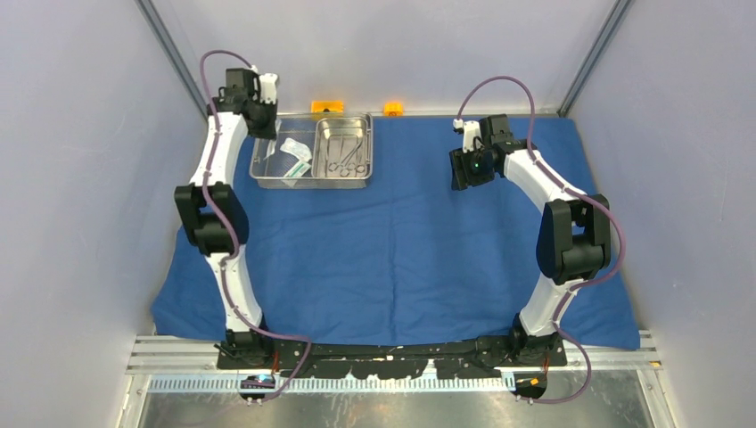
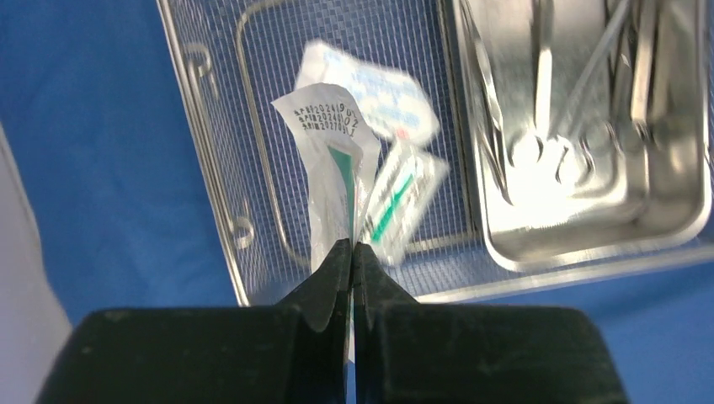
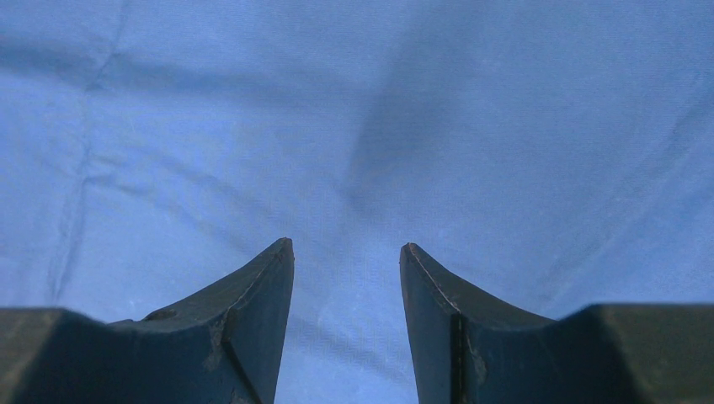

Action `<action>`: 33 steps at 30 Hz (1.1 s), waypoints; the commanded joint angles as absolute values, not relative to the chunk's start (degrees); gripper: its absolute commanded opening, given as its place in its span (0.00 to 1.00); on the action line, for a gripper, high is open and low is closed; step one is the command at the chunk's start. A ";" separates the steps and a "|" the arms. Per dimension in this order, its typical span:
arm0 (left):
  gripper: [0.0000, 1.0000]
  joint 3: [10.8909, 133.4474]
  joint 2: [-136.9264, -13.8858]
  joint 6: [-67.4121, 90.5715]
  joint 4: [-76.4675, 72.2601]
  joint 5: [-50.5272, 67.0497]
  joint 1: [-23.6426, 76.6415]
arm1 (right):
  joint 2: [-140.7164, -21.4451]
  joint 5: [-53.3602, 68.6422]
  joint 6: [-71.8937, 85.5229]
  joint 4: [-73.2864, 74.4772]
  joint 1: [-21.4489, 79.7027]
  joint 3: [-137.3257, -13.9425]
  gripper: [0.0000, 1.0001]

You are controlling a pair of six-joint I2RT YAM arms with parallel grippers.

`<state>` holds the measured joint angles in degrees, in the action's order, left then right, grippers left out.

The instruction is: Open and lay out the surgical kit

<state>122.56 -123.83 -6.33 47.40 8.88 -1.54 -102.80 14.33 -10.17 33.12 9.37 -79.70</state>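
Note:
The blue cloth wrap (image 1: 392, 259) lies spread flat over the table. At its far left stands the steel mesh basket (image 1: 264, 172), with the smaller solid tray (image 1: 365, 143) in its right half. Scissors and forceps (image 2: 543, 76) lie in that tray (image 2: 674, 194). My left gripper (image 2: 353, 246) is shut on the lower end of a white-green packet (image 2: 333, 160), which stands up over the basket's mesh floor (image 2: 194, 143). Two more packets (image 2: 383, 93) (image 2: 404, 198) lie on the mesh behind it. My right gripper (image 3: 347, 246) hangs open over bare cloth at the far right (image 1: 465, 169).
Two small orange blocks (image 1: 326, 106) (image 1: 393, 109) sit at the back edge beyond the cloth. Grey walls close in the left, right and back. The arms' base rail (image 1: 392, 352) runs along the near edge.

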 commanded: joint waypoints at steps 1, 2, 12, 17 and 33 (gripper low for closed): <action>0.00 110.45 -110.84 -9.64 50.97 7.36 -1.31 | -100.30 16.08 -10.16 32.93 9.38 -80.40 0.55; 0.00 105.97 -107.67 -10.13 50.90 6.06 -1.26 | -100.22 16.35 -10.00 32.98 9.38 -80.52 0.54; 0.00 68.76 -77.00 -10.29 49.25 -2.41 -0.66 | -98.97 21.13 -8.19 32.03 9.47 -80.27 0.54; 0.00 60.66 -71.67 -6.97 46.49 -5.76 6.88 | -98.61 22.62 -7.18 31.85 9.49 -80.08 0.54; 0.00 61.79 -86.72 -0.43 49.88 1.05 10.65 | -96.83 20.49 -6.68 31.15 9.48 -77.82 0.52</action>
<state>58.26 -83.22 -2.70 47.86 -2.39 9.96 -99.26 21.10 -7.16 32.82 9.37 -77.78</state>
